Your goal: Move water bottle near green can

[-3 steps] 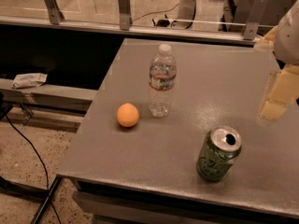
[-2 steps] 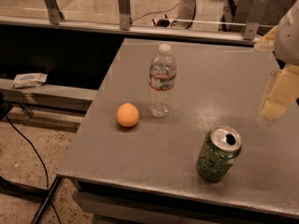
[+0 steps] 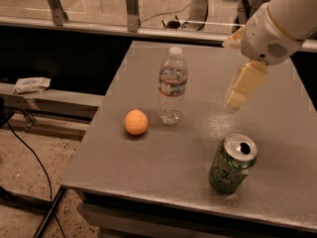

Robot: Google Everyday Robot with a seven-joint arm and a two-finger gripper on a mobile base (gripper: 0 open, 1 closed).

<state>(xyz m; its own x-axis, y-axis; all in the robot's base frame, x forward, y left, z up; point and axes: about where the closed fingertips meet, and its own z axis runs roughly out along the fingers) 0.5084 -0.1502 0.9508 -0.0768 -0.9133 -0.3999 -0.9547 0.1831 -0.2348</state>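
The water bottle [image 3: 173, 86] stands upright near the middle of the table [image 3: 148, 172], just right of an orange ball [image 3: 136, 122]. The green can [image 3: 232, 164] stands upright nearer the front edge, apart from the bottle. The hand [image 3: 237, 99] hangs above the table, right of the bottle and touching neither. It is fully open.

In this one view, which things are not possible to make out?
- Camera view: the gripper hangs above the grey table, right of the clear plastic water bottle; its arm is cut off by the top-right edge.
- Same view: bottle label text, too small to read.
- Same view: green patterned can, far side hidden by itself.
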